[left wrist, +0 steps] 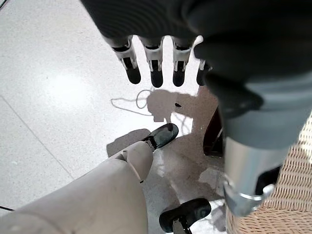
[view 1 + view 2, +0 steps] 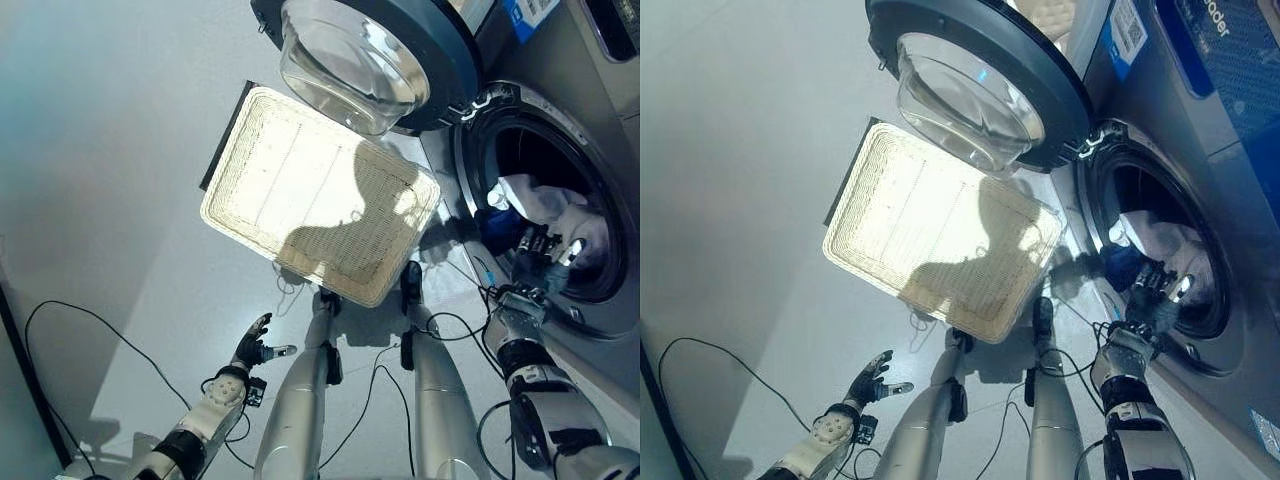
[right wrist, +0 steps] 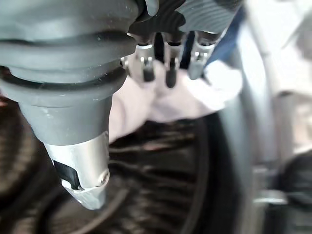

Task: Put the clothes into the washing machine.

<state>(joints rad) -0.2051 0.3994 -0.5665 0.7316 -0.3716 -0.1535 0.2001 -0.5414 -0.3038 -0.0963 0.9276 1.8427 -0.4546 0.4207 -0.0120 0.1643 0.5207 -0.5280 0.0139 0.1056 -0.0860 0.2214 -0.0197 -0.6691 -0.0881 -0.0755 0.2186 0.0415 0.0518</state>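
While the right hand (image 2: 556,250) reaches through the washing machine (image 2: 600,150) opening with relaxed fingers resting on the white clothes (image 2: 535,200) inside the drum, it should shove them deeper — clear of the rim. Left hand (image 2: 256,343) hangs released above the floor (image 2: 100,150). An empty wicker basket (image 2: 300,190) lies beside the open door (image 2: 380,50), which crowds the approach.

The washing machine (image 2: 1200,210) is seen at 3 o'clock with its round door (image 2: 980,85) swung open toward 12 o'clock. White and blue clothes (image 2: 1175,245) are seen inside the drum. The right hand (image 2: 1155,285) is held at the drum's mouth, against the clothes. A woven basket (image 2: 940,230) is laid on the floor at centre. The left hand (image 2: 872,380) is held with fingers spread at 7 o'clock.
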